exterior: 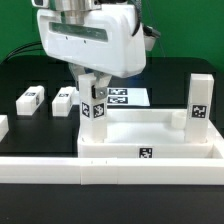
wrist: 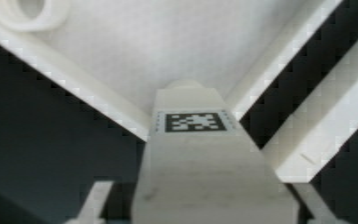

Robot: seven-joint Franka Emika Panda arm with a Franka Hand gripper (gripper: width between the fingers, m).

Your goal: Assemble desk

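The white tabletop slab [exterior: 150,135] lies at the front with its rim up, a tag on its front face. One square leg [exterior: 198,100] stands upright at its corner on the exterior view's right. Another leg [exterior: 95,110] stands upright at the corner on the exterior view's left. My gripper [exterior: 93,92] is over this leg. In the wrist view the tagged leg [wrist: 194,125] runs between my fingers [wrist: 99,200], and the gripper [wrist: 201,198] is closed on it. The slab [wrist: 105,60] lies beneath.
Two loose legs [exterior: 30,98] [exterior: 65,98] lie on the black table at the exterior view's left, a further white part [exterior: 3,125] at the edge. The marker board [exterior: 128,97] lies behind the slab. A long white border bar [exterior: 60,168] runs along the front.
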